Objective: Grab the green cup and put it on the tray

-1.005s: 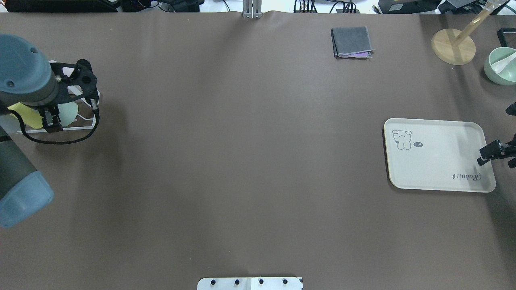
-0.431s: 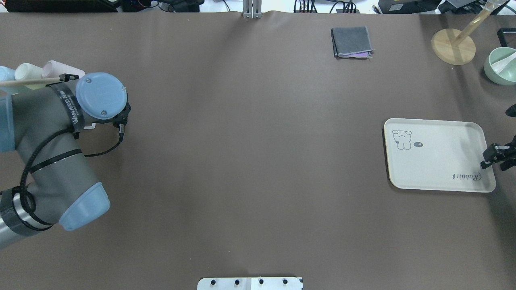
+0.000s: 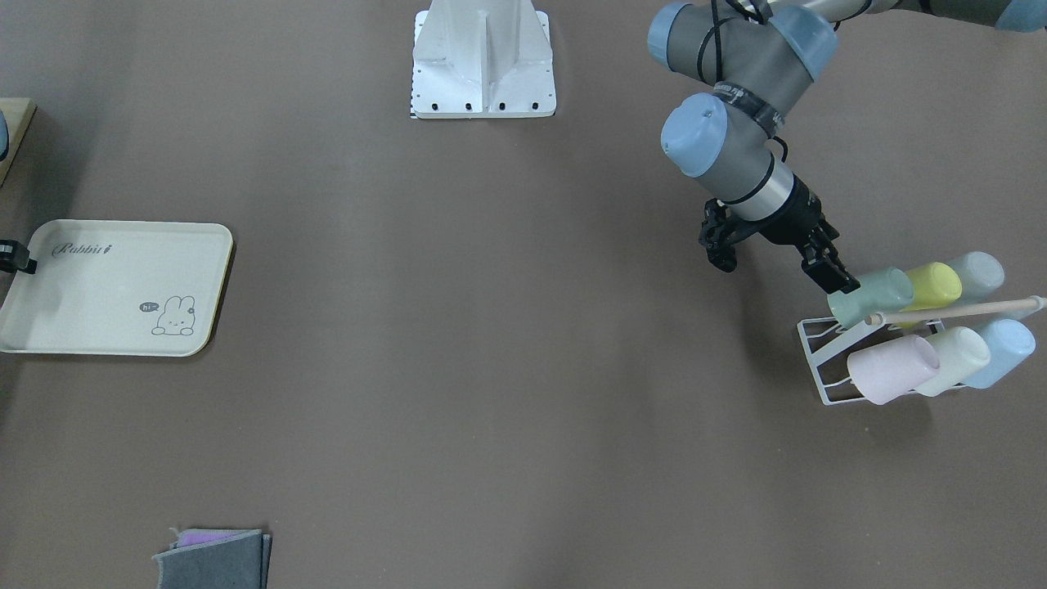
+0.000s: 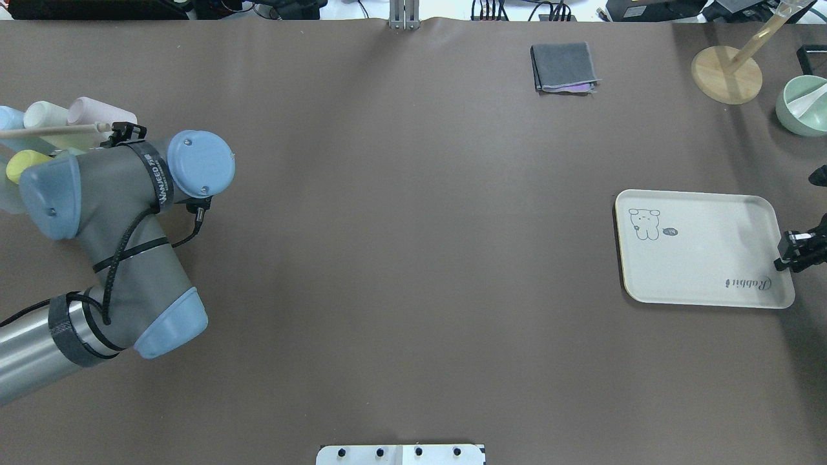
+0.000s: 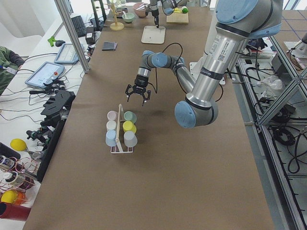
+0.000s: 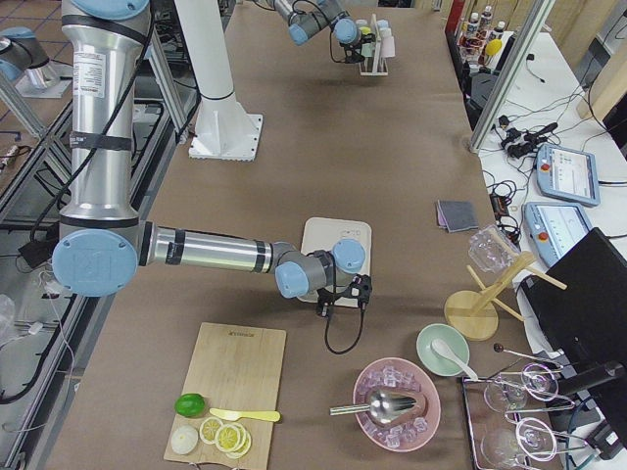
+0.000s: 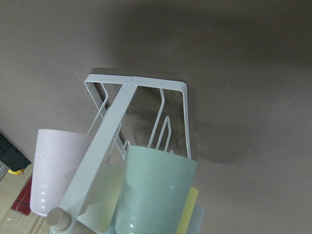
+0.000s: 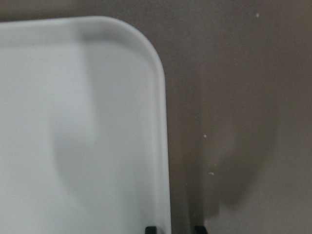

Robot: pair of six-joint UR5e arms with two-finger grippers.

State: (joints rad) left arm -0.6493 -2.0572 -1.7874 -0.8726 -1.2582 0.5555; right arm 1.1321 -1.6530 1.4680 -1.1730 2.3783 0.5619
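Observation:
The green cup [image 3: 871, 296] lies on its side on a white wire rack [image 3: 818, 360], at the near end of the row. It fills the lower part of the left wrist view [image 7: 153, 195]. My left gripper [image 3: 781, 266] is open just in front of the cup's rim, one finger close beside it; I cannot tell if it touches. The arm hides this gripper in the overhead view. The cream tray [image 4: 704, 258] lies far right, empty. My right gripper [image 4: 785, 252] is partly open and empty at the tray's right edge [image 8: 161, 122].
The rack also holds yellow [image 3: 932, 285], pink [image 3: 887, 370], cream [image 3: 953, 360], blue [image 3: 1002, 352] and grey-blue [image 3: 977, 274] cups under a wooden rod. A folded grey cloth [image 4: 562, 66], a wooden stand [image 4: 727, 74] and a green bowl [image 4: 804, 106] sit at the far edge.
My left arm has come lower over the table. My right gripper has partly closed at the tray's rim.

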